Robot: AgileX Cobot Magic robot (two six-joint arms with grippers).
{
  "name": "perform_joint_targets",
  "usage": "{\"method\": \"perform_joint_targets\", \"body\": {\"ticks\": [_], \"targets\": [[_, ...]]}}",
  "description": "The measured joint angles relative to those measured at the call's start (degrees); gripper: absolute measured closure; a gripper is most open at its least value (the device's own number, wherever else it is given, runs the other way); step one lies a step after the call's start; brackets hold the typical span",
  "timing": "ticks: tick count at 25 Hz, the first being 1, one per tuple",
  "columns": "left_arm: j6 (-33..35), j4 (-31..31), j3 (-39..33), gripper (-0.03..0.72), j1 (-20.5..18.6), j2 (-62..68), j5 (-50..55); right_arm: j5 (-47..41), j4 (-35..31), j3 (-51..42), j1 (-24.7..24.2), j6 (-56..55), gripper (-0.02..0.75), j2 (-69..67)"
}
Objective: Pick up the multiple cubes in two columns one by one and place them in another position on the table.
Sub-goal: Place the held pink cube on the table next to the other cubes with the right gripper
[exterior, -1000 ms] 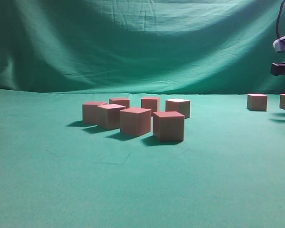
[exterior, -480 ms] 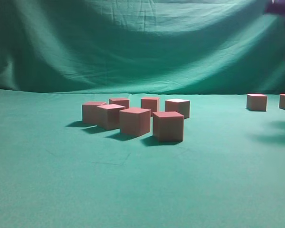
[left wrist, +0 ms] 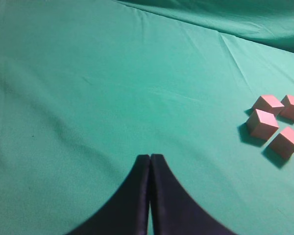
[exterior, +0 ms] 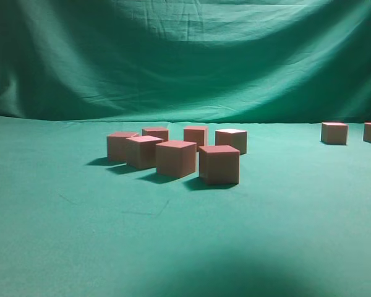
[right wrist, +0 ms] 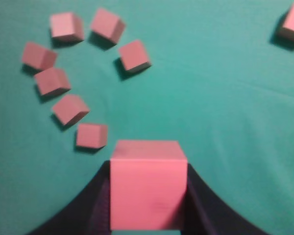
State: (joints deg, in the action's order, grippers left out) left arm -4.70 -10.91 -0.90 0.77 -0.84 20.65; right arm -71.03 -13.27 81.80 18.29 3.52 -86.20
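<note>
Right wrist view: fingers [right wrist: 100, 196] clamp cube [right wrist: 147, 188], eight cubes [right wrist: 68, 108] beyond.

ten cubes [right wrist: 148, 191], two tools [left wrist: 150, 157].

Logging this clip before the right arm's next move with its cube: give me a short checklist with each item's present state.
1. Cube in the right gripper: ok, the held cube sits squarely between the jaws.
2. Left gripper out of the way: ok, jaws closed and empty over bare table.
3. Remaining cubes undisturbed: ok, the two remaining cubes stand apart at far right.
4. Placed cluster clear of the arm: ok, seven cubes, none touched.
5. Height of held cube above the table: cannot tell; the exterior view shows no arm.
6. Drop spot free: cannot tell; no target is marked.
</note>
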Motion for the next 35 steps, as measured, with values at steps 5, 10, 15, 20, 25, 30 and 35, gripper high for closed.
{"method": "perform_joint_targets", "body": {"ticks": [5, 10, 15, 20, 25, 30, 35], "targets": [[0.0, 0.0, 0.0, 0.688, 0.0, 0.0, 0.0, 0.0, 0.0, -5.9, 12.4, 0.1, 0.473, 1.8], [0.0, 0.0, 0.0, 0.688, 0.0, 0.0, 0.0, 3.7, 0.0, -11.6, 23.0, 0.1, 0.473, 1.8], [0.0, 0.0, 0.0, 0.688, 0.0, 0.0, 0.0, 11.0, 0.5, -13.4, 30.8, 0.1, 0.473, -0.6], [0.0, 0.0, 0.0, 0.688, 0.0, 0.0, 0.0, 11.5, 1.1, -13.5, 33.0, 0.2, 0.473, -8.1], [0.0, 0.0, 0.0, 0.688, 0.0, 0.0, 0.0, 12.2, 5.4, -13.5, 33.0, -0.6, 0.473, -11.9], [0.0, 0.0, 0.0, 0.688, 0.0, 0.0, 0.0, 14.4, 12.9, -13.5, 33.0, -9.0, 0.473, -13.6], [0.0, 0.0, 0.0, 0.688, 0.0, 0.0, 0.0, 15.7, 18.4, -13.6, 33.0, -12.5, 0.473, -15.1]]}}
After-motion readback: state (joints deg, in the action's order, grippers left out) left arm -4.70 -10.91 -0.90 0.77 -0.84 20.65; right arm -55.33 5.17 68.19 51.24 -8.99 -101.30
